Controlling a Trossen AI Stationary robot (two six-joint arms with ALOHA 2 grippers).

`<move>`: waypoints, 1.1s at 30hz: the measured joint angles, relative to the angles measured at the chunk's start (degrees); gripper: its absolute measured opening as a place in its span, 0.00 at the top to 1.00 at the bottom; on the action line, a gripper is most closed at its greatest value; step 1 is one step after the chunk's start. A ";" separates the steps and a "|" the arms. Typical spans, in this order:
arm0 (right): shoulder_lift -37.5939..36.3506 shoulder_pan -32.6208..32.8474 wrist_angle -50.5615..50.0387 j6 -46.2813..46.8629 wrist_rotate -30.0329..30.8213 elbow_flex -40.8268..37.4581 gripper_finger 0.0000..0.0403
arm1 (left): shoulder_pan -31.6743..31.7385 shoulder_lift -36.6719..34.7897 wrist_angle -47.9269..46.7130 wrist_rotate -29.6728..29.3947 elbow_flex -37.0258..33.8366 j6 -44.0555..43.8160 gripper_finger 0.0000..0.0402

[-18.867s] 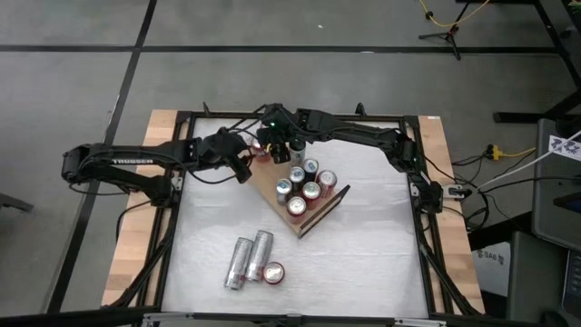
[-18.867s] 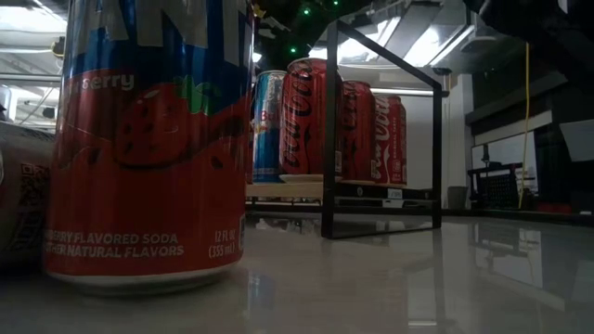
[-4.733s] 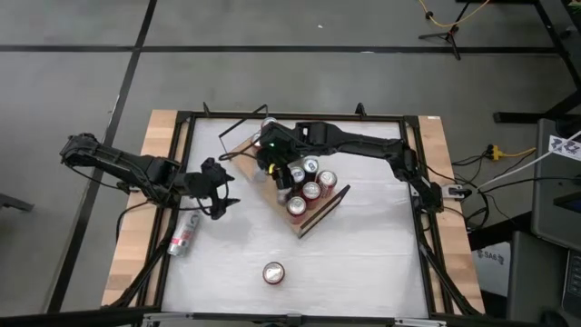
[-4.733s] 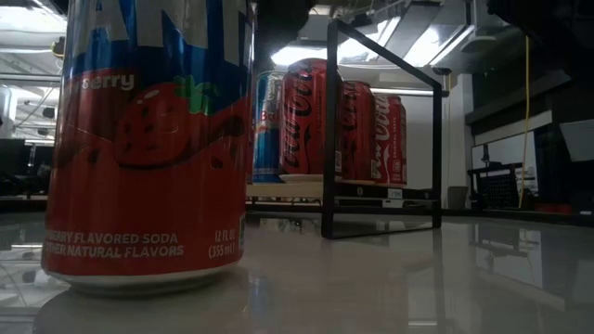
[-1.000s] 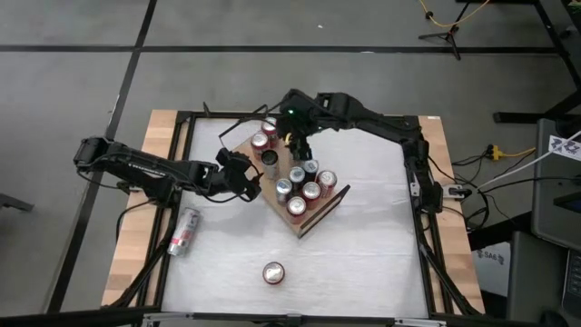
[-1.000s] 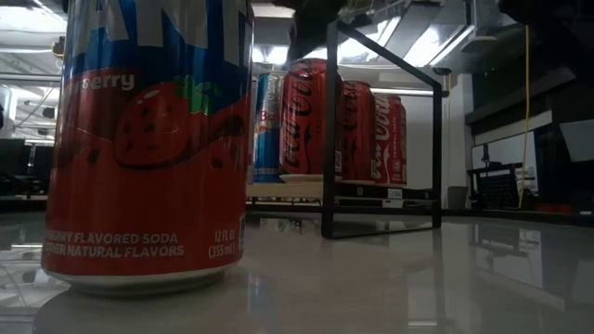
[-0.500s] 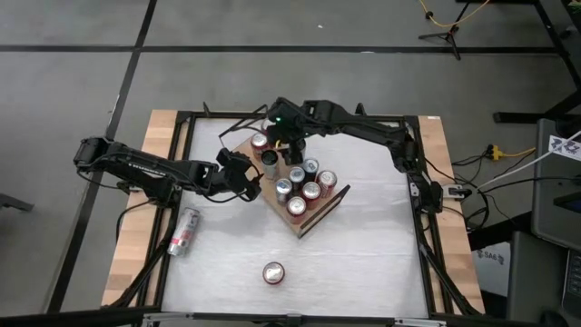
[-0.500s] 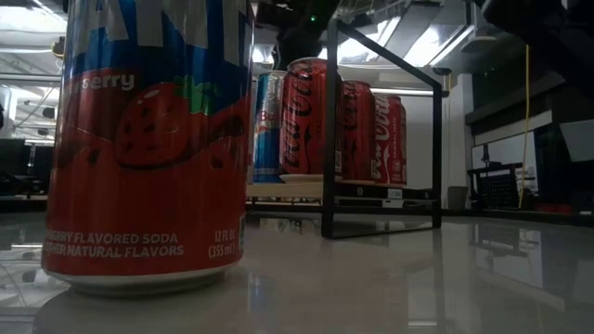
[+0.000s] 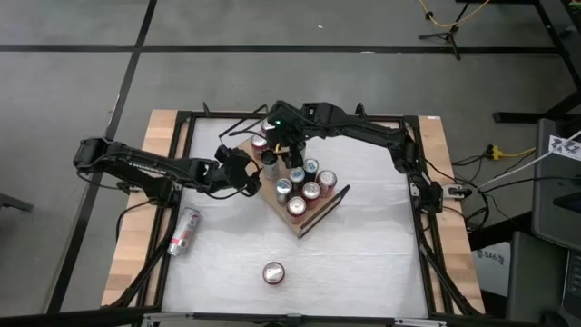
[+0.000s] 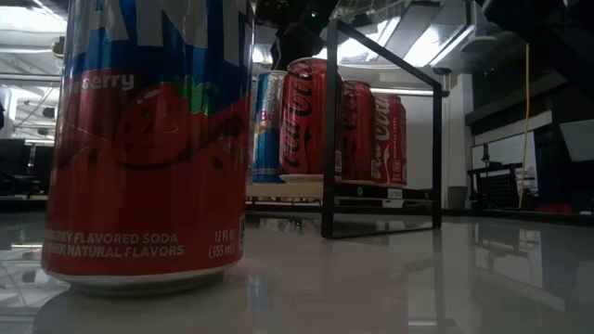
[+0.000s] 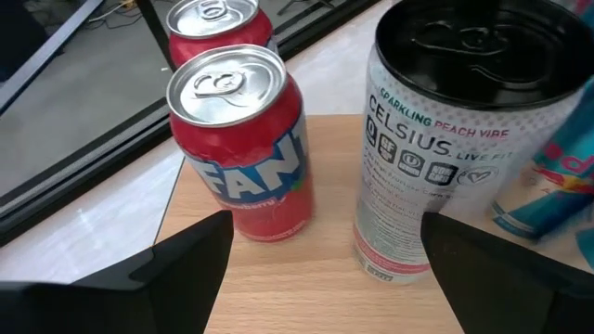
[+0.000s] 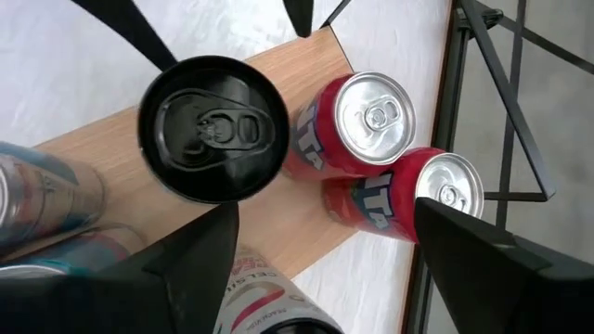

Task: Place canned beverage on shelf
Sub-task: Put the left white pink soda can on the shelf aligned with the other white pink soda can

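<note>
The shelf, a light wooden board with black wire rails, lies slantwise mid-table and bears several upright cans. At its far left end stand a black-topped white can and two red cans. My left gripper is open, level with that end, facing a red can and the black-topped can. My right gripper is open above the same cans, pointing steeply down. A white and red can shows low between its fingers. My right gripper has the white and red can close beside one finger. I cannot tell whether they touch, since the picture's edge cuts the place off. My left gripper touches nothing.
A red soda can stands alone near the table's front edge and fills the low view. A silver and red can lies on its side at the table's left border. Red cola cans stand behind the shelf's wire rail.
My right gripper has moved a little toward the table's front edge, over the shelf's far end, and has stayed open. The cans on the shelf have kept their places.
</note>
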 joint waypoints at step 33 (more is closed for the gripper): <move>-0.03 0.10 -1.09 -0.18 1.93 0.00 0.21 | 4.26 0.00 -1.25 -1.03 -0.01 0.09 0.13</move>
